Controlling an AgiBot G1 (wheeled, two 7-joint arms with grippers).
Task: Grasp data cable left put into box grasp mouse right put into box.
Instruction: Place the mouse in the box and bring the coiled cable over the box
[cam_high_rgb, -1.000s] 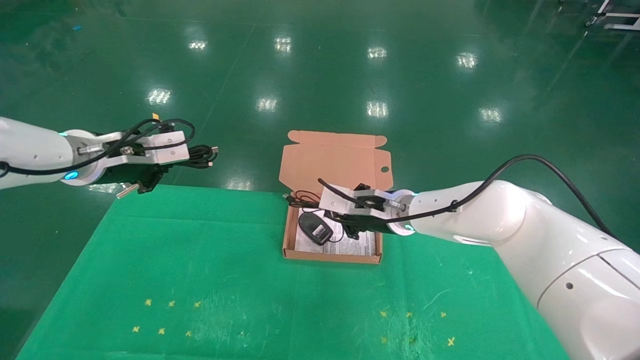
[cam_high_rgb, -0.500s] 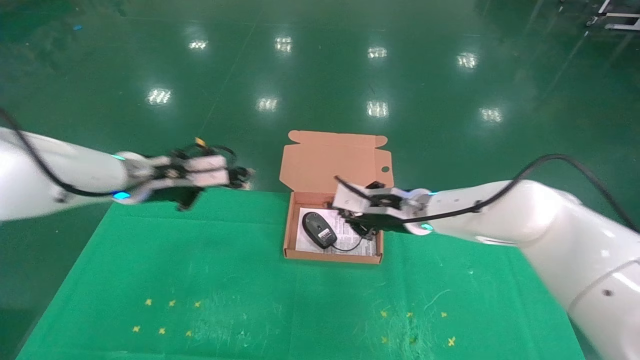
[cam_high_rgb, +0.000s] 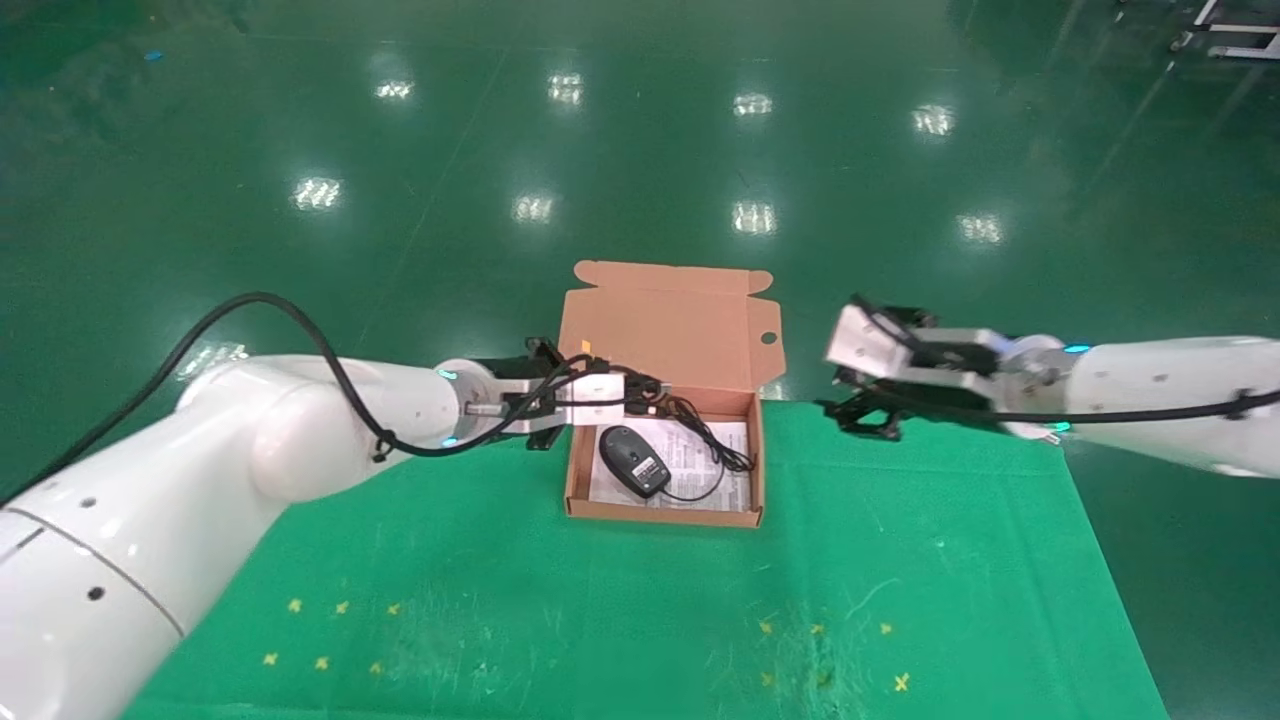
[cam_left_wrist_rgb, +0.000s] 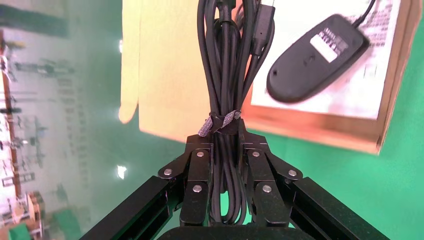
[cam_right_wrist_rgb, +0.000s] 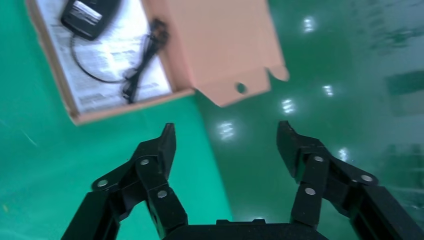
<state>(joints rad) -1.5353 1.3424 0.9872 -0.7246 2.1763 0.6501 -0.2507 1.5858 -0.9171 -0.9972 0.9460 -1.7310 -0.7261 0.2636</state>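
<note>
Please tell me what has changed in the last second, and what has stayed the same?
The left claw, shut on the bundled black data cable, swung in from the far left to the brown cardboard box. The open, empty right claw withdrew from the box to the right. The black oval mouse shifted slightly inside; the box stayed put.

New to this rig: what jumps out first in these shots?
The left gripper, shut on the bundled black data cable, holds it at the left edge of the open cardboard box at the middle of the green table. The black mouse already lies in the box on a white printed sheet. The right gripper hangs open and empty off to the box's right.
</note>
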